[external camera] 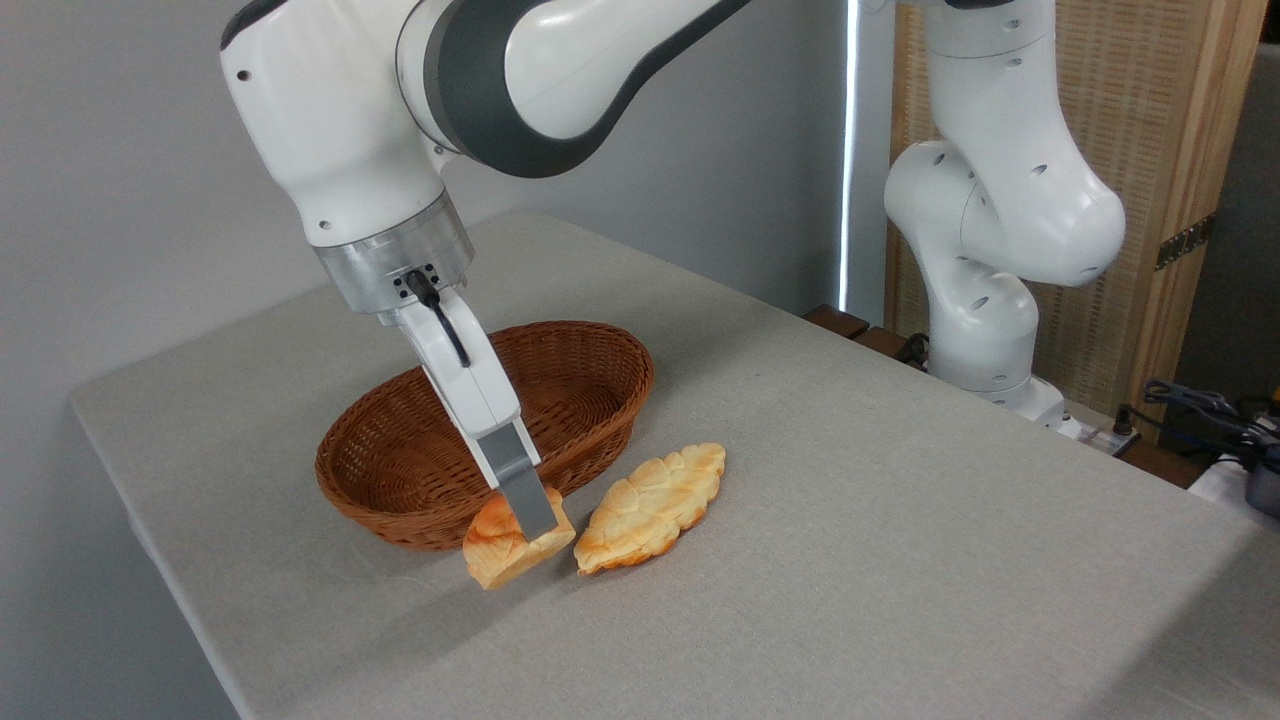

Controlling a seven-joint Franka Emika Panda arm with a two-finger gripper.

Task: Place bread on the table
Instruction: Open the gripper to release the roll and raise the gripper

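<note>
Bread out of the basket, tilted, lower edge well clear of the table | table: broad bare cloth right and front | wicker basket close behind, empty | leaf pastry just right, hemming release | gripper jaws narrow, pinching the bun for set-down.

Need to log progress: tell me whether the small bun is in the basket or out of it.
Out. The bread is outside the wicker basket, at its front wall, tilted and pinched by the gripper.
</note>
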